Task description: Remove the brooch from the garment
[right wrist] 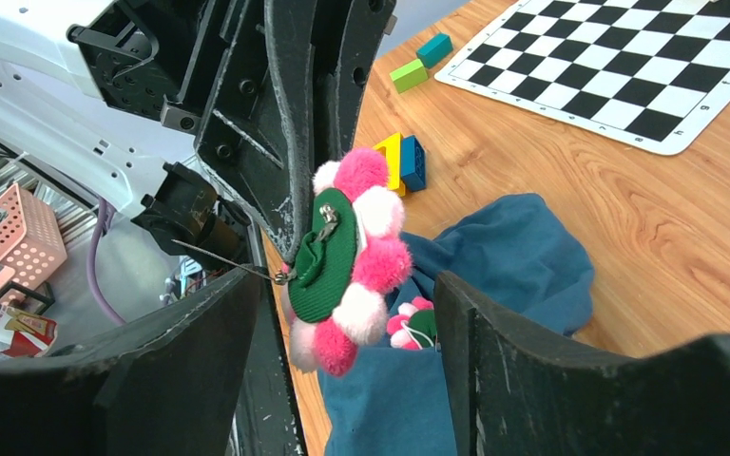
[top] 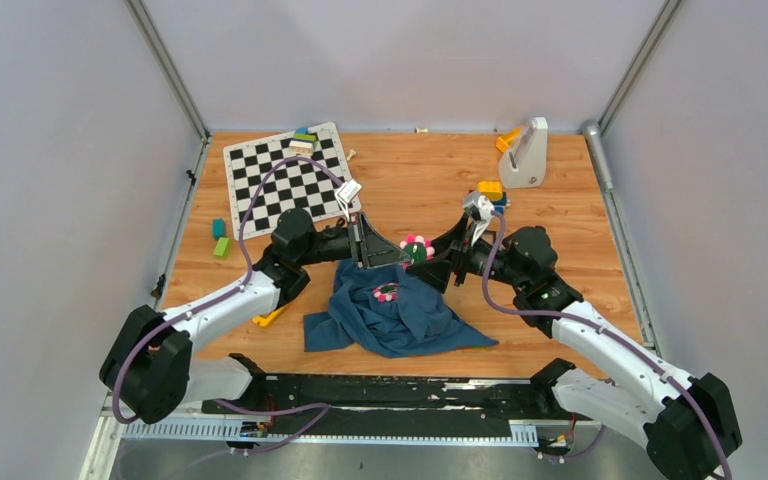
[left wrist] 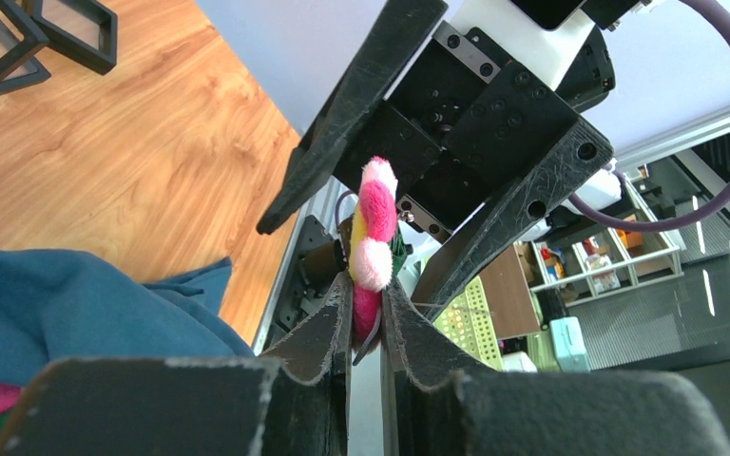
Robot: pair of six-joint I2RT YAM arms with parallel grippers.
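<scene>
A wooden tabletop (top: 430, 190) seen from above. Two black-and-white robot arms (top: 230, 300) reach in from the near edge and meet at its middle. Between them is the brooch (top: 417, 247), a small soft flower-shaped disc with alternating pink and white petals round a dark green centre. It is held up clear of the cloth, just beyond the far edge of a crumpled dark blue garment (top: 400, 320) that lies on the tabletop in front of the arms.

The left fingers (left wrist: 318, 332) are drawn to a narrow gap and pinch the brooch by its lower edge. In the left wrist view it stands upright and edge-on above them. The right fingers (right wrist: 532, 380) are spread wide, one on each side of the brooch, and are not closed on it.

The right wrist view shows the back of the brooch. It is a green felt pad (right wrist: 328, 261) with a small metal pin (right wrist: 326, 223) on it, ringed by the pink and white puffs.

A smaller magenta oval with a green middle (top: 386, 292) sits on the garment, near the centre of the cloth.

A black-and-white chequered mat (top: 290, 180) lies at the far left of the tabletop. Small teal and green blocks (top: 220, 238) are beside its near left corner. A white stand with an orange part (top: 525, 153) is at the far right. A yellow and blue block (top: 490, 189) lies nearer the middle, close to the right arm's wrist.
</scene>
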